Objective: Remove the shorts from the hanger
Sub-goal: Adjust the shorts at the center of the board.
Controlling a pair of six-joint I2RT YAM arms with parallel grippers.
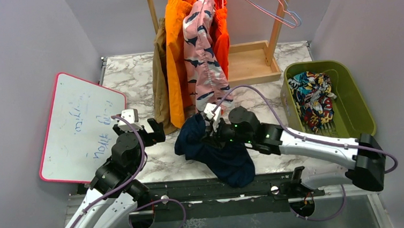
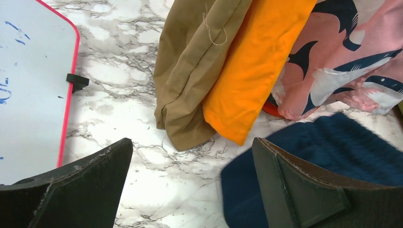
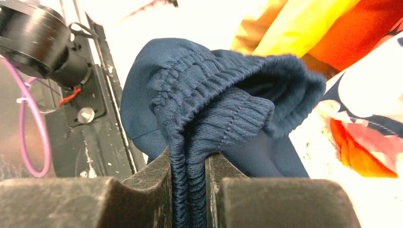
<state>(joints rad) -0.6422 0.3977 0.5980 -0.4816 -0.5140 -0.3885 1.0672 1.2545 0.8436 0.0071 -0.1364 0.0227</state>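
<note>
A: Whereabouts for the navy shorts (image 1: 220, 153)?
B: Held up over the marble table (image 1: 127, 76), near its front edge, just in front of the hanging row. Pinched at the elastic waistband by the right gripper (image 3: 188, 166).
A: Pinched how tightly?
B: Nearly closed, with only the folded band of fabric between the pads. Gathered ribbing bulging above the fingers.
A: And over at the left gripper (image 2: 190, 180)?
B: Spread wide, holding nothing, hovering over bare marble just beside the navy shorts and near the hanging hems.
A: Hanging on the wooden rack (image 1: 250, 62)?
B: From the left: tan-brown shorts (image 1: 160, 79), bright orange shorts (image 1: 177, 56), pink shorts (image 1: 204, 55) with dark blotches, red-orange shorts (image 1: 221, 37) behind. Hems of the tan and orange pairs touching the tabletop or just above it; cannot tell which. Thin wire hangers (image 1: 273, 7) at the right of the rail.
A: Anything further out?
B: Comic-print shorts (image 1: 311, 98) lying in the green bin (image 1: 362, 111) at the right. A pink-framed whiteboard (image 1: 77, 133) with blue scribbles at the left, well apart from the navy shorts.
</note>
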